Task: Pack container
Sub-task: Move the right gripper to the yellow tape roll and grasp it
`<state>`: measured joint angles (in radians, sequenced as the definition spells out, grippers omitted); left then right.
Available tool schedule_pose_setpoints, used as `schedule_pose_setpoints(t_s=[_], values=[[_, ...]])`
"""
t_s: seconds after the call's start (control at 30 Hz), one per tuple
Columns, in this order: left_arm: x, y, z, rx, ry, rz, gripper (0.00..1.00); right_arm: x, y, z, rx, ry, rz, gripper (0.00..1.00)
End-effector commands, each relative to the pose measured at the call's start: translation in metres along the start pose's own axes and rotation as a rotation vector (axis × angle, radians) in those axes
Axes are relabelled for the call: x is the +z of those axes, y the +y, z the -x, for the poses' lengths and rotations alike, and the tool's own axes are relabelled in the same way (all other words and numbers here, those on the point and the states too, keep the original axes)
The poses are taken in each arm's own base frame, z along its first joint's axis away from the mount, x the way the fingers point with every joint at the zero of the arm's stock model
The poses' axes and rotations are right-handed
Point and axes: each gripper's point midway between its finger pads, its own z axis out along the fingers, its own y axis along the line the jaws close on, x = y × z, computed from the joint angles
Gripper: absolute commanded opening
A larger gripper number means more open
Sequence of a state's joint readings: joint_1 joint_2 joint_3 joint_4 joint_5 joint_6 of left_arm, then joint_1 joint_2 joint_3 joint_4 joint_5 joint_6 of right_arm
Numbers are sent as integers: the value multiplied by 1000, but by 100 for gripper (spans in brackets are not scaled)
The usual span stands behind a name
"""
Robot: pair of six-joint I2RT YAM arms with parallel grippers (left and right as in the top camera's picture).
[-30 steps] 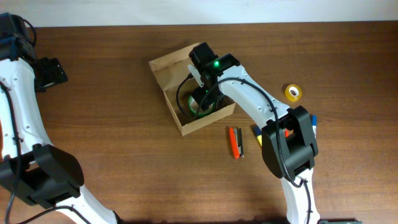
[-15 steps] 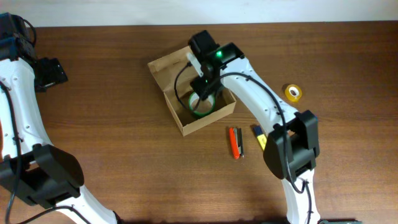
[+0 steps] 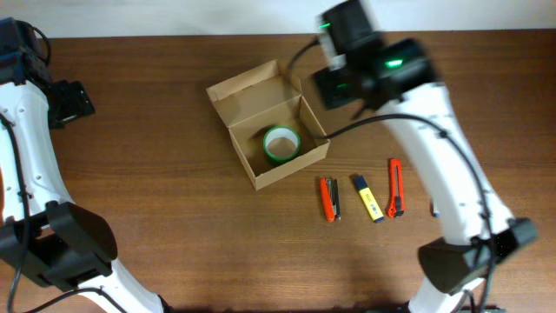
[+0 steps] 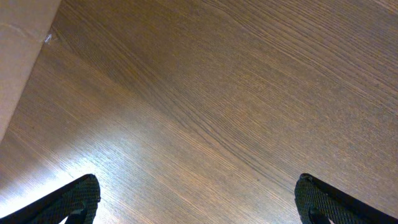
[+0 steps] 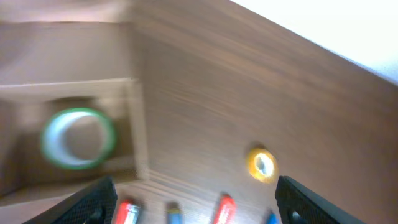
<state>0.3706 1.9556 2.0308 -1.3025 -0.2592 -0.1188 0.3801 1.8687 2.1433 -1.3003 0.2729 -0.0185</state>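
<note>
The container [image 3: 287, 167] sits a little left of centre on the desk [image 3: 174, 226], a plain tan box with its flap lid [image 3: 246, 87] open and leaning back toward the far left.

Starting at my far left, the left arm [image 3: 26, 130] is parked near the desk edge, well apart from the box. Through its wrist camera I see bare wood grain and a strip of the tan box at the upper left, with one dark fingertip [image 4: 76, 198] in each lower corner. The left jaws are spread wide with nothing between them.

Inside the container a green tape roll [image 3: 281, 143] lies flat on the floor, close to the right-hand wall.

Just right of the box, the right arm [image 3: 439, 139] hangs above the desk with its wrist near the far edge. Its camera view is smeared, but both fingertips [image 5: 93, 202] show far apart at the bottom of the frame. The right jaws are released and empty. That view looks down on the green roll in the box and on a yellow tape roll [image 5: 261, 164] lying on the wood off to the side.

Further right, near the front of the box, three slim tools lie side by side without touching. They are an orange-and-black one [image 3: 328, 198], a yellow-and-blue one [image 3: 368, 196] and an orange one [image 3: 395, 187].
</note>
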Motion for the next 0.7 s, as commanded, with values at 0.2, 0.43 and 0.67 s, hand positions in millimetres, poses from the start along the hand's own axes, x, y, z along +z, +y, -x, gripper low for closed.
schedule_pose_setpoints(t_s=[0.2,0.43,0.67], values=[[-9,3,1,11,-22,4,100,11,-129,-89,391,176,-74,82],[-9,3,1,11,-22,4,100,58,-156,-165,542,359,-53,80],[-9,3,1,11,-22,4,100,97,-152,-188,570,434,-31,69]])
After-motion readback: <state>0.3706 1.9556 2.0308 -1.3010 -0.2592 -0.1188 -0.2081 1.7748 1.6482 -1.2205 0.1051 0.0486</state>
